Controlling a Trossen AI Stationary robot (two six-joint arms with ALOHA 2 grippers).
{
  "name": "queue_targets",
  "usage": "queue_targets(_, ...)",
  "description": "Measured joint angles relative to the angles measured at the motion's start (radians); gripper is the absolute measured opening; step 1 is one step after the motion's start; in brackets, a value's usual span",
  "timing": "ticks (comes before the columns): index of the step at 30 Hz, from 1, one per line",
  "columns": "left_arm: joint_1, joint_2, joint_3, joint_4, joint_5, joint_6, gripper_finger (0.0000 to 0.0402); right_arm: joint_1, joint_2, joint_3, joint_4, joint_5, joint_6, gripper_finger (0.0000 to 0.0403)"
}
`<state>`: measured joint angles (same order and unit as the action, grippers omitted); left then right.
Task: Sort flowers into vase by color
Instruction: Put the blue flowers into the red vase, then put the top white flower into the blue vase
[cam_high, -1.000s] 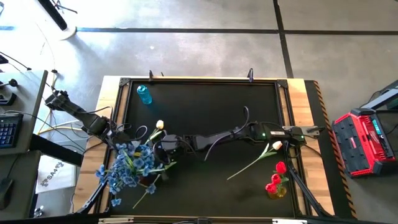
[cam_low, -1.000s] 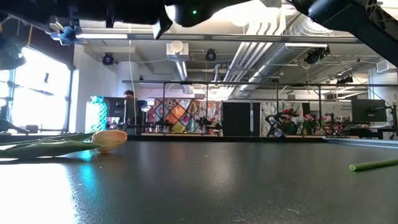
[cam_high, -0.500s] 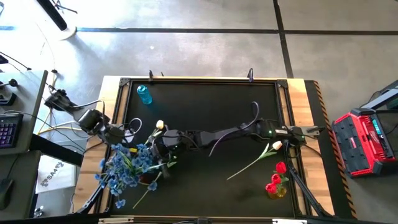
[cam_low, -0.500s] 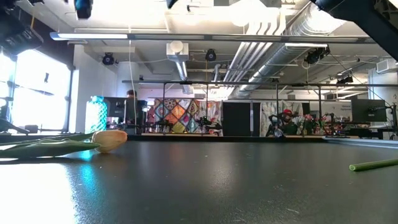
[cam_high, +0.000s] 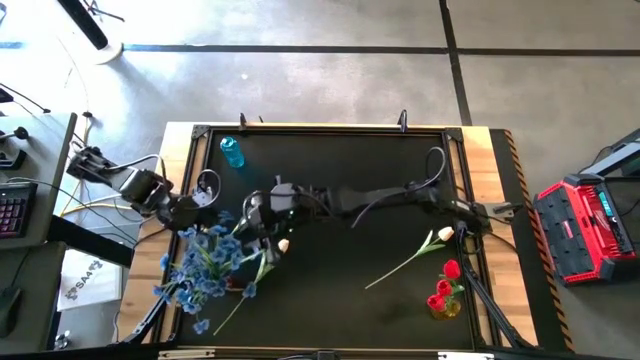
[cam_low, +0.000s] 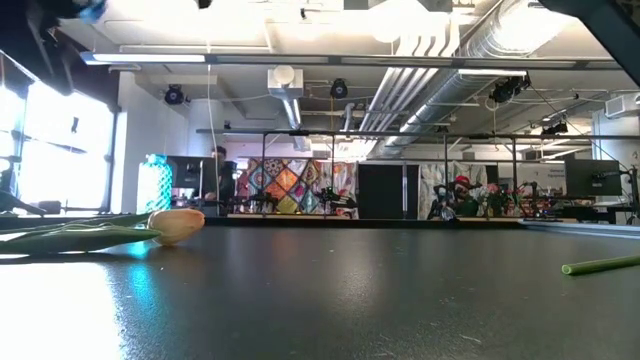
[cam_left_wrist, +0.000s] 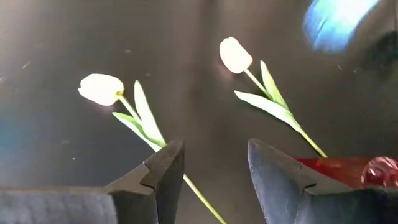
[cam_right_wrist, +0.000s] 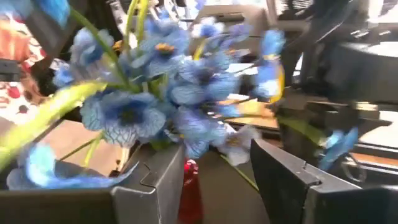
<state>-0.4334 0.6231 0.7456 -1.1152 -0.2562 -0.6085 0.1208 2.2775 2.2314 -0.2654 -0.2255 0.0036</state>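
Among the blue flowers on the table's left, the right gripper holds nothing; both grippers' jaws stand apart, left gripper beside.

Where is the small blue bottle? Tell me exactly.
In the high view, the blue bottle stands at the mat's far-left corner, apart from the blue blossoms nearer the front.

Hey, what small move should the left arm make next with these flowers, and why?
Probably lower the left gripper onto the stem of the nearer cream tulip and close. Its fingers are open and empty, and that stem runs between them. The right gripper, open, faces the blue flowers.
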Motion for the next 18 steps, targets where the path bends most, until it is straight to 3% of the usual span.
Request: queue_targets(18, 0.357, 0.001, 0.000, -0.053, -0.050, 0.089, 0.0165, -0.147, -0.246, 0.000, -0.341, -0.006, -0.100, 0.0173)
